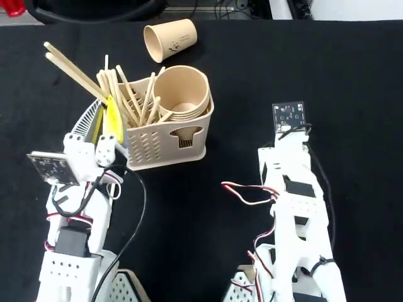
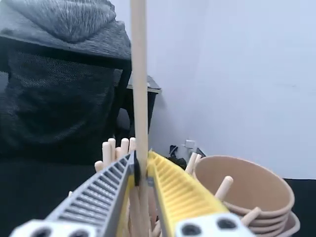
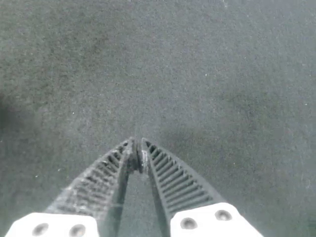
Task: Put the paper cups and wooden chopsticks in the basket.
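A beige slotted basket stands left of centre on the black table. It holds a stack of paper cups and several wooden chopsticks. One more paper cup lies on its side behind the basket. My left gripper is at the basket's left end, shut on chopsticks that slant up and away to the far left. In the left wrist view the held chopstick rises between the fingers of the left gripper, with the cup stack beside it. My right gripper is shut and empty over bare cloth.
The right arm is folded on the right side of the table, well apart from the basket. Black cloth covers the table. Cables and a red object lie beyond the far edge.
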Robot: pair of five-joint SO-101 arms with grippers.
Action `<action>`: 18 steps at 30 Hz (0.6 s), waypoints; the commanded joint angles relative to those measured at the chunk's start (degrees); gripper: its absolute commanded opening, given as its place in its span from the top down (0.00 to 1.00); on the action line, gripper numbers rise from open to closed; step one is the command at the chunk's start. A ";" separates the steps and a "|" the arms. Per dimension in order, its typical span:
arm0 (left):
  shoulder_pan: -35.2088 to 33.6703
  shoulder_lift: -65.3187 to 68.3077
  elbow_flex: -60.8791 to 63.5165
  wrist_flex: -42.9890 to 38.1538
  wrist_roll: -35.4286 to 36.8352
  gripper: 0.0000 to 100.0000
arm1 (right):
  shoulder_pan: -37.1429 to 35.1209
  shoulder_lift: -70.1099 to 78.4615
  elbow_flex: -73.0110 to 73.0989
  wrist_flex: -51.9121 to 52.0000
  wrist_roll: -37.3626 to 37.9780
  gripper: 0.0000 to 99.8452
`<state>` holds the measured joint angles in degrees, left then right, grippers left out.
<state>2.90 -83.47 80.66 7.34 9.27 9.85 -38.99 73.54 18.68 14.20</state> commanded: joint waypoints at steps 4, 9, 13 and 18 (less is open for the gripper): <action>2.95 0.70 2.68 -0.70 -5.27 0.91 | -0.53 -1.71 -0.13 -1.14 0.62 0.99; 3.56 0.70 1.71 2.37 -5.19 0.89 | -0.53 -1.71 -0.13 -1.14 0.62 0.99; 3.56 0.70 -0.48 5.89 -5.10 0.89 | -0.53 -1.71 -0.13 -1.14 0.62 0.99; 0.13 0.00 -3.30 8.09 -1.49 0.89 | -0.53 -1.71 -0.13 -1.14 0.62 0.99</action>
<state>5.27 -83.65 79.87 12.00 5.23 9.85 -38.99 73.54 18.68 14.20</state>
